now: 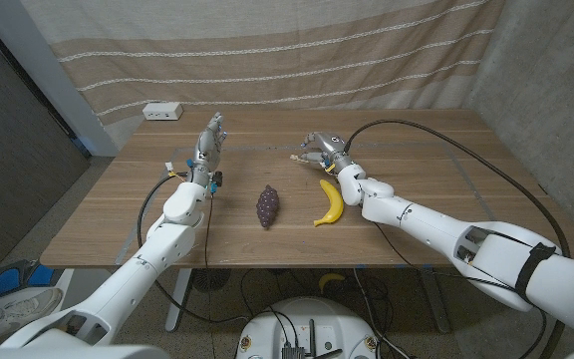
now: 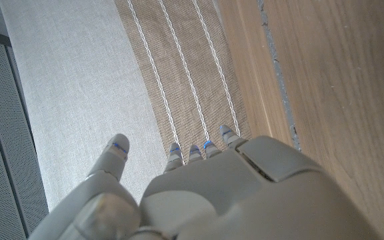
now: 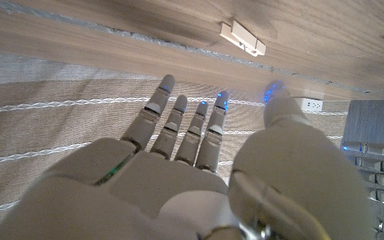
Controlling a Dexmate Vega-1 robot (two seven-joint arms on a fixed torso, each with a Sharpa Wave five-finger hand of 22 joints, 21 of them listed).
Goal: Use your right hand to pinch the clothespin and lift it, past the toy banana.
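Approach stage only. The right hand (image 1: 324,149) hovers beyond the toy banana (image 1: 330,202), fingers (image 3: 179,120) spread and holding nothing. The clothespin (image 3: 243,39) lies on the table (image 1: 417,150), apparently just ahead of the fingertips. Pinch and lift remain outstanding.

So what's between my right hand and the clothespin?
Nothing: in the right wrist view only bare table separates the right hand from the clothespin.

Soft even light falling on tabletop (image 1: 417,179), shadows staying faint; wrist views showing near hand surfaces blurring, fingertip lights glowing blue.
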